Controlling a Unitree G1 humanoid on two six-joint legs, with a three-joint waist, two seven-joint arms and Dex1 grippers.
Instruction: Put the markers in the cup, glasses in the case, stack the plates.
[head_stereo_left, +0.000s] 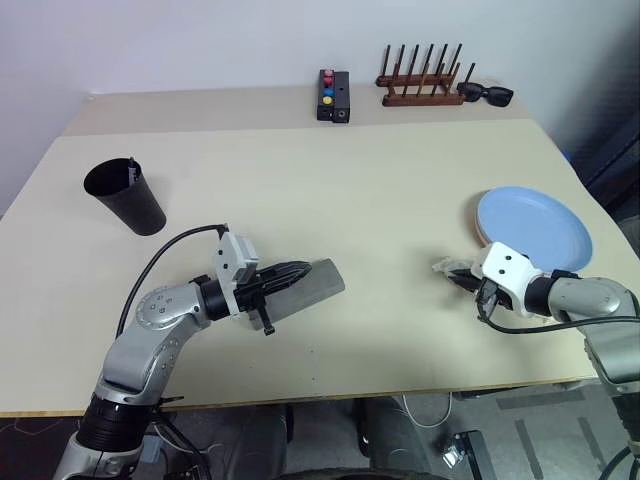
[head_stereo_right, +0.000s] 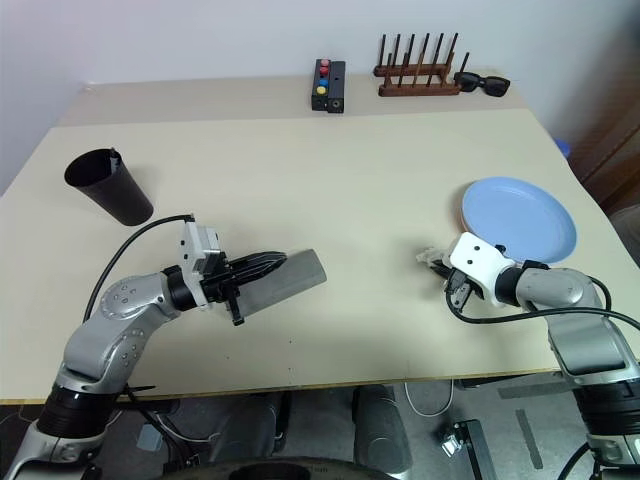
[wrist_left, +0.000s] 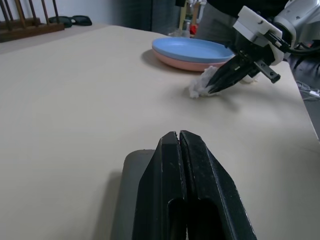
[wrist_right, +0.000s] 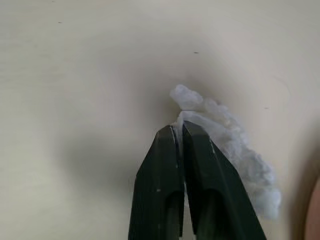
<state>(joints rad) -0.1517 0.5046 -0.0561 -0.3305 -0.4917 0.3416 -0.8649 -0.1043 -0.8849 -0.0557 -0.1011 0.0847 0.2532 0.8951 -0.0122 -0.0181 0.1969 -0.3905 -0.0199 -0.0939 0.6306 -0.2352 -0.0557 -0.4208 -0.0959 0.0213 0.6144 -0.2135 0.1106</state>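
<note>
- My left hand is nearest, its fingers pressed together and lying along the top of the grey case, which rests on the bench in front of me. Whether I truly grip the case or only press on it, I cannot tell.
- My right hand is closed too, its tips pinching the edge of a small white crumpled wad just beside the plates.
- The light blue plate already sits on the salmon pink plate, so I judge the stacking done.
- The black cup stands well apart at the far left with a marker poking above its rim.
- I cannot make out the wire-rimmed glasses; the wad may be their cloth or wrapping, but that is a guess.
- The black sunglasses by the wooden rack at the back are not mine to move; a black box with coloured buttons sits beside them.
- To do this well, I should lift the wad slowly, check that the pinch holds, and keep the case steady.
</note>
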